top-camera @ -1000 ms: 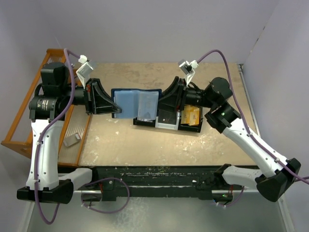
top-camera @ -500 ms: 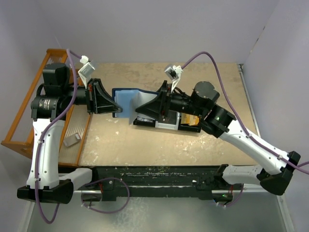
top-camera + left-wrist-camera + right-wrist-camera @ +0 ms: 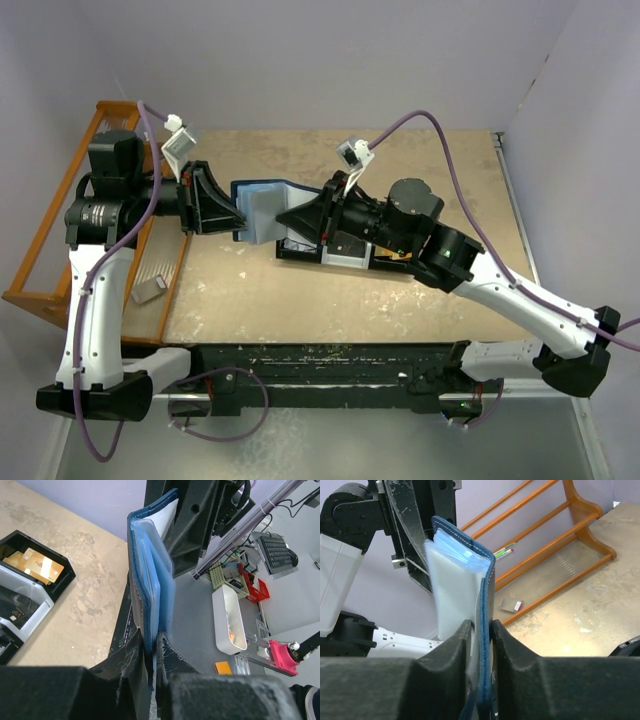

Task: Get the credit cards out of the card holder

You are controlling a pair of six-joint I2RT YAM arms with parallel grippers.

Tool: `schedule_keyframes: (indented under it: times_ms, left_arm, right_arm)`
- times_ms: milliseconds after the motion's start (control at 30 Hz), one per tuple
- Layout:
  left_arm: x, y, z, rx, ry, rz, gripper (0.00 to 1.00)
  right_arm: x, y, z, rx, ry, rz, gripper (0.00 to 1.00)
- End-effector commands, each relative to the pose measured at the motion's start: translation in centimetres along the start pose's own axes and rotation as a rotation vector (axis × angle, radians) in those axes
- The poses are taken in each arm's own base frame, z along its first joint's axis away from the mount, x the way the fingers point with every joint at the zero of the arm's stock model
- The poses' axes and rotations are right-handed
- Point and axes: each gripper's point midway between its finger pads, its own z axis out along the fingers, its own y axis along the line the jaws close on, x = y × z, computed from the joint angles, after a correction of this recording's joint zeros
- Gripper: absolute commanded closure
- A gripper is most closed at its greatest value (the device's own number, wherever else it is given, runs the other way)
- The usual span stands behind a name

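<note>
The card holder (image 3: 262, 208) hangs in the air left of the table's middle, caught between the two arms, high above the left end of a black tray (image 3: 296, 254). The left gripper (image 3: 152, 645) is clenched on the edge of one flap, with the navy cover and its pale blue inner sleeves pinched between its fingers. The right gripper (image 3: 481, 626) is clamped on the other flap from the opposite side, so the holder is half folded, its two faces leaning toward each other. Gold cards (image 3: 37, 565) lie in the tray's right-hand end compartment on the tan table (image 3: 300, 310). A wooden rack (image 3: 40, 250) stands off the table's left edge, behind the left arm.
</note>
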Motion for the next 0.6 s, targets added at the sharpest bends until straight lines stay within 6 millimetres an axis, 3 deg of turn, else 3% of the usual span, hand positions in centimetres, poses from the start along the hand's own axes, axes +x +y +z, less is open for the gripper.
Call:
schedule_keyframes:
  times_ms: [0,100,167,333,433,567]
  left_arm:
    - [0.4,-3.4,-0.2,0.135,0.013,0.046,0.82]
    - [0.5,-4.1,-0.3,0.166,0.016,0.05,0.71]
    - [0.6,-4.6,-0.3,0.176,0.017,0.068,0.6]
    - [1.0,-5.4,-0.5,0.201,0.03,0.084,0.48]
    - [1.1,-5.4,-0.5,0.193,0.034,0.094,0.5]
    - [0.9,-4.8,-0.5,0.181,0.033,0.082,0.71]
  right_arm:
    - [-2.1,0.1,-0.7,0.022,-0.087,-0.023,0.85]
    - [-2.4,0.3,-1.0,0.016,-0.098,-0.024,1.0]
    - [-2.6,0.4,-1.1,0.012,-0.104,-0.024,1.0]
    - [-2.9,1.0,-1.0,-0.01,-0.102,-0.024,1.0]
    - [-2.6,1.3,-0.8,-0.033,-0.093,-0.015,1.0]
    - [-2.4,2.2,-0.9,-0.084,-0.091,-0.012,1.0]
